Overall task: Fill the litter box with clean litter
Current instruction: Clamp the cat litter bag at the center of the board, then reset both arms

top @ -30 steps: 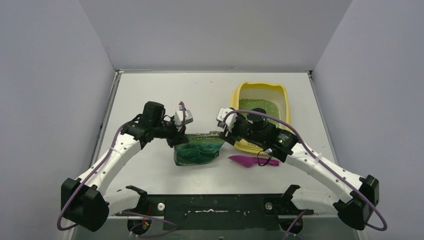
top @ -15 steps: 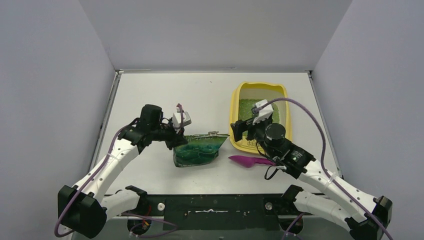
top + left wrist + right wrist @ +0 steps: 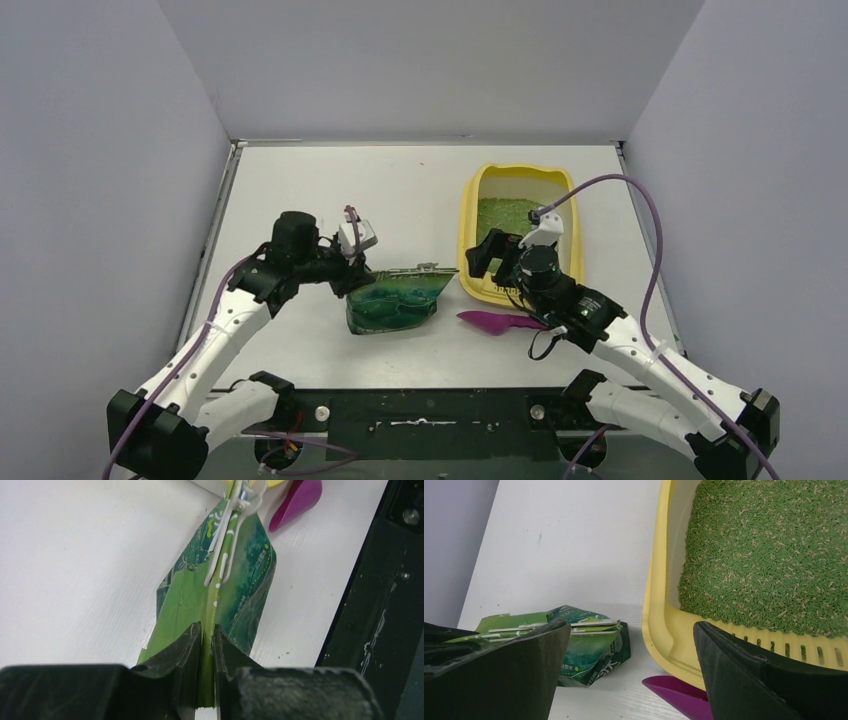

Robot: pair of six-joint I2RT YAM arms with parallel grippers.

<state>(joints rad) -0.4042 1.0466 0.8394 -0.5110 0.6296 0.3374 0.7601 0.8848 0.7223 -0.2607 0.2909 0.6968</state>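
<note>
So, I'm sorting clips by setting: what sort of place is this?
Probably a lab test cell: plain grey walls enclose a white table, with the left arm and right arm bolted at its near edge.

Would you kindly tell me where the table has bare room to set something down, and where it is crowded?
Widest bare table lies beyond the green bag, left of the litter box, up to the back wall. A smaller strip runs between bag and base rail. Crowded: where bag, box and magenta scoop meet, under the open right claw.
</note>
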